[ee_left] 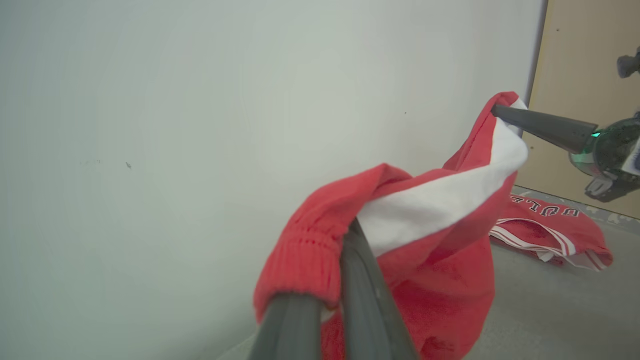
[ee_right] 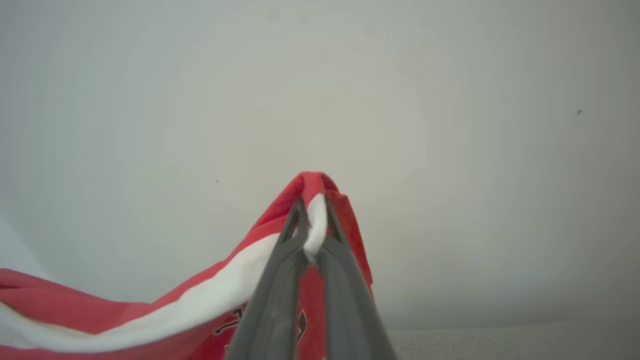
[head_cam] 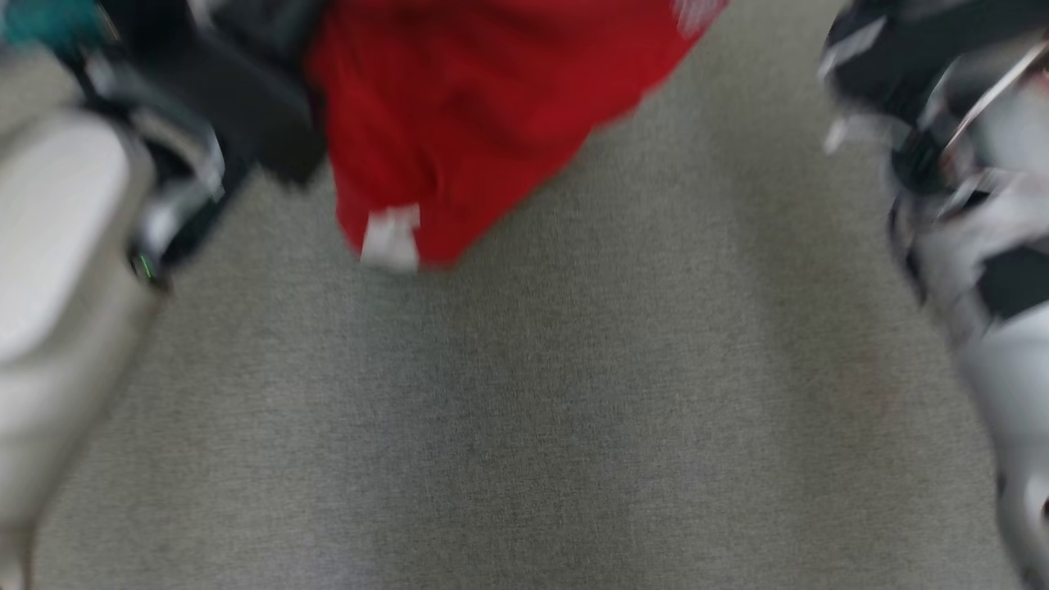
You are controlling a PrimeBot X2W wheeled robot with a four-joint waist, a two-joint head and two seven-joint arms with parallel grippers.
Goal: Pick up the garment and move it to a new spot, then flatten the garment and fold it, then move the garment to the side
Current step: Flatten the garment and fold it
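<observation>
Garment [ee_left: 450, 280]: red, with a broad white band [ee_left: 440, 200], strung up in the air between my two grippers and sagging in the middle. The left gripper [ee_left: 332, 280] is clamped on a ribbed red edge [ee_left: 305, 250], the cloth bunched over and around its fingers. The right gripper [ee_right: 312, 215] is pinched tight on a fold of red and white at the very tips, with dark lettering showing on the cloth below it. From the left wrist I can see the right arm's long dark fingers [ee_left: 545, 127] coming in from the right and gripping the high end of the white band.

On the head camera everything is blurred; the red cloth hangs at the top centre above the grey table top, with a white patch at its lowest corner, my pale left forearm [head_cam: 57, 270] to one side and the right arm [head_cam: 983, 246] to the other.

A plain pale wall [ee_left: 200, 125] stands behind the garment. Beside a beige panel [ee_left: 580, 100], a red piece [ee_left: 550, 230] with lettering and white stripes lies on the table; I cannot tell whether it belongs to the same garment.
</observation>
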